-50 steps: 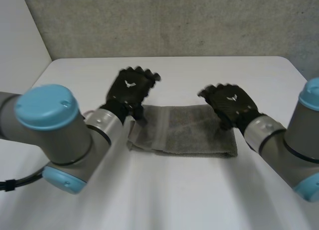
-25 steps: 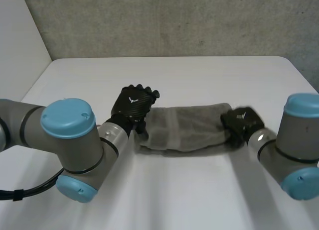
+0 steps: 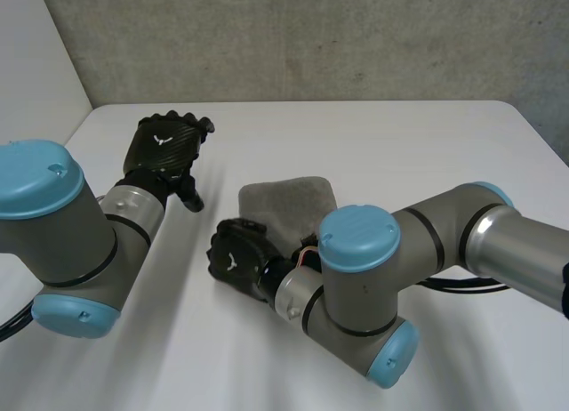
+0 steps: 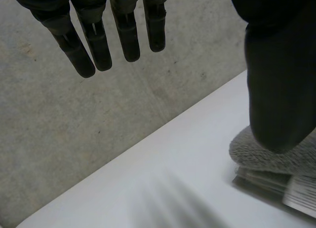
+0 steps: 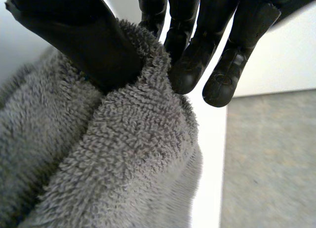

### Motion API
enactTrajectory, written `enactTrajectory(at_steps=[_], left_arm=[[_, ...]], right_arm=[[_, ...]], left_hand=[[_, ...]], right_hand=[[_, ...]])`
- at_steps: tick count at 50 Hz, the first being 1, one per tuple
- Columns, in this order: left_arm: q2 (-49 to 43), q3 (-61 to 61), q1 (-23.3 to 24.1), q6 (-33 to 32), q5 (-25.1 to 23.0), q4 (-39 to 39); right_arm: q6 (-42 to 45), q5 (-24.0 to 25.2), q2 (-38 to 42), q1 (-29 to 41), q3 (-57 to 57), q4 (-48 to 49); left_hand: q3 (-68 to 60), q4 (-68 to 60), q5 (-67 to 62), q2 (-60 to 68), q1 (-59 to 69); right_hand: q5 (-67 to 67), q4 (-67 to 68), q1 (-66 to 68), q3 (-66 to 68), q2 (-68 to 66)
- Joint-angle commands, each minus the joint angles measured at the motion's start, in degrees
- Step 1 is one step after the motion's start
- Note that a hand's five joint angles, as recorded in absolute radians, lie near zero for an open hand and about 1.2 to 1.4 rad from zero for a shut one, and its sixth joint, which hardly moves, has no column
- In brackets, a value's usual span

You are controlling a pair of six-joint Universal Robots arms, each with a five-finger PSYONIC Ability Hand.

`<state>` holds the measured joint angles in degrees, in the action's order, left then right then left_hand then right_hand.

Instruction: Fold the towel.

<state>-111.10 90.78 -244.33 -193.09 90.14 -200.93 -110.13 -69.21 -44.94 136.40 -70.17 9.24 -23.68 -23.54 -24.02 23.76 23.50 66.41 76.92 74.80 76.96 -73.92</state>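
Towel (image 3: 289, 202) carried leftward by right hand (image 3: 236, 260); left hand (image 3: 164, 149) released.

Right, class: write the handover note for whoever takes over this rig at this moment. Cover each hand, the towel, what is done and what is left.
Left hand: open, fingers straight, apart from the towel.
Right hand: shut on a towel edge, pinched between thumb and fingers, at the towel's front-left.
Towel: bunched and doubled over near the middle of the table.
Done: one fold appears under way.
Left: lay the held edge down, release, smooth, probably fold again.
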Motion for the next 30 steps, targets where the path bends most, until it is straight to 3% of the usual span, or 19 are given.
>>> enactTrajectory(at_steps=[1,2,4,5,7,10,19,30], left_arm=[[-0.4,0.1,-0.3,0.4,0.0,-0.7],[-0.4,0.1,-0.3,0.4,0.0,-0.7],[-0.5,-0.3,0.3,1.4,0.0,-2.0],[-0.5,-0.3,0.3,1.4,0.0,-2.0],[-0.7,-0.7,0.5,3.0,-0.1,-3.3],[-1.0,-1.8,1.0,5.0,-0.1,-4.2],[-6.4,-6.3,5.3,10.0,-0.4,-3.5],[-17.3,-7.3,8.9,9.8,-0.3,-2.6]], right_arm=[[-16.8,-3.0,-7.5,-2.8,-2.4,1.3],[-16.9,-3.0,-7.5,-2.8,-2.4,1.3],[-30.3,-3.8,-13.0,-5.6,-5.7,2.0],[-30.3,-3.8,-13.0,-5.6,-5.8,2.0],[-41.8,-3.9,-17.2,-7.1,-8.3,2.0],[-49.2,-4.7,-19.6,-9.2,-9.4,1.0],[-57.0,-5.8,-18.7,-16.1,-9.3,-5.6],[-62.4,-5.8,-6.1,-17.5,-3.7,-6.5]], left_hand=[[2.5,2.4,12.9,-2.6,-2.4],[2.5,2.4,12.9,-2.6,-2.4],[2.4,2.2,12.7,-2.4,-2.2],[2.4,2.2,12.7,-2.4,-2.2],[2.2,2.1,12.5,-2.3,-2.0],[2.2,2.1,12.5,-2.3,-2.0],[2.4,2.2,12.7,-2.4,-2.2],[2.9,2.7,13.2,-2.9,-2.7]], right_hand=[[-53.9,-54.4,-52.3,-54.4,51.4],[-54.0,-54.6,-52.4,-54.6,51.6],[-64.1,-64.6,-62.5,-64.6,61.6],[-64.1,-64.6,-62.5,-64.7,61.7],[-66.4,-66.9,-64.8,-67.0,63.9],[-66.4,-66.9,-64.8,-67.0,63.9],[-66.4,-66.9,-64.8,-67.0,63.9],[-66.4,-66.9,-64.8,-67.0,63.9]])
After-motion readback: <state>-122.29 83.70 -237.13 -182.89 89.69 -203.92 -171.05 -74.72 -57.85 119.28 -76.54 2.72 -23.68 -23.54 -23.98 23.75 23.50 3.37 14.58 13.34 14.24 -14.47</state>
